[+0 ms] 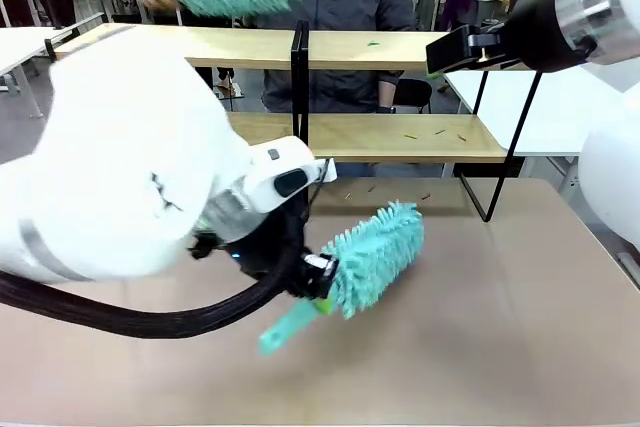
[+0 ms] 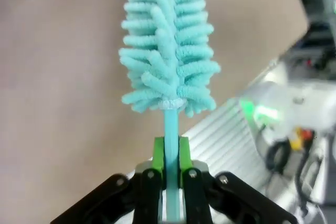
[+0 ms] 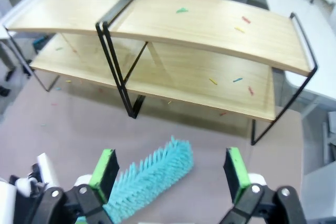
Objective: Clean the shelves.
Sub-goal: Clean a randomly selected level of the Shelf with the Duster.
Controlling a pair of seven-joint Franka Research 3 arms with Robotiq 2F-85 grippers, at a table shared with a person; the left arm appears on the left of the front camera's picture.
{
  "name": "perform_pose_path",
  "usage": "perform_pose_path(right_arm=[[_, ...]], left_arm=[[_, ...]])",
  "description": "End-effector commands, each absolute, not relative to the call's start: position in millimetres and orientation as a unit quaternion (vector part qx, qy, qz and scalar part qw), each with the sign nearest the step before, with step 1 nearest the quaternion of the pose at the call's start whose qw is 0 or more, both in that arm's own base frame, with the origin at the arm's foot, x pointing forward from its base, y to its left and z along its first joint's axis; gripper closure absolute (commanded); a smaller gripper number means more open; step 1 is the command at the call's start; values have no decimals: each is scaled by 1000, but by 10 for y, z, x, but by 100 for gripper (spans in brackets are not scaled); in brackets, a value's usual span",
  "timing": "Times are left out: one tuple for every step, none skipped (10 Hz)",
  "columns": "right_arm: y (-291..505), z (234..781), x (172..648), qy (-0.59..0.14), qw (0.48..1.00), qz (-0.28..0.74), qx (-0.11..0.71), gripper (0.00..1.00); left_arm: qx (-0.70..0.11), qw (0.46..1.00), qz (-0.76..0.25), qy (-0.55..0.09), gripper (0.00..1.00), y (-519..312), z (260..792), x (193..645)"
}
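Step in hand: the teal chenille duster on a slim plastic handle (image 1: 375, 257) is judged due to be carried to the shelves, a wide two-tier rack of light-wood boards in a thin black frame (image 1: 400, 137).
Doing it well: the head is best laid flat and drawn along a board, so the small coloured scraps (image 1: 440, 133) are swept off; the centre post is to be avoided.
Left hand (image 2: 170, 150): clamped on the duster's handle just below the head.
Left arm: bent low over the tan bench (image 1: 500, 327), with the duster tilted toward the rack and held short of it.
Right hand (image 3: 171, 167): pads held wide apart, nothing gripped.
Shelves: stood at the bench's far side.
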State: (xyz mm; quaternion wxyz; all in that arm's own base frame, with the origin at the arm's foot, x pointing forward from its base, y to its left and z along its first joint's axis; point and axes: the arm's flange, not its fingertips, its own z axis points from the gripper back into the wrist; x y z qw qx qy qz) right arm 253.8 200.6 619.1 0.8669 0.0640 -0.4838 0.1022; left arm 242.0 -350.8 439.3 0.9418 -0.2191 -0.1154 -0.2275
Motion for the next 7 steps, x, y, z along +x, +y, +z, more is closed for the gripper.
perform_pose_path(right_arm=[[2010, 6192, 2545, -484, 867, 103, 66, 0], [2010, 6192, 2545, -484, 867, 103, 66, 0], [2010, 6192, 2545, -484, 867, 103, 66, 0], [2010, 6192, 2545, -484, 867, 103, 66, 0], [2010, 6192, 2545, -484, 867, 103, 66, 0], [2010, 6192, 2545, -484, 867, 103, 66, 0], [2010, 6192, 2545, -484, 867, 103, 66, 0]], left_arm=[[-197, 957, -163, -140, 88, -3785, 4267, 2576], [-148, 971, -165, -86, 88, -3794, 4280, 2624], [-216, 946, -198, -136, 88, -3624, 4327, 2482], [-216, 946, -198, -136, 88, -3624, 4327, 2482], [-187, 957, -181, -125, 88, -3703, 4197, 2568], [-189, 957, -154, -160, 88, -3662, 4141, 2481], [-175, 960, -127, -175, 88, -3755, 4041, 2526]])
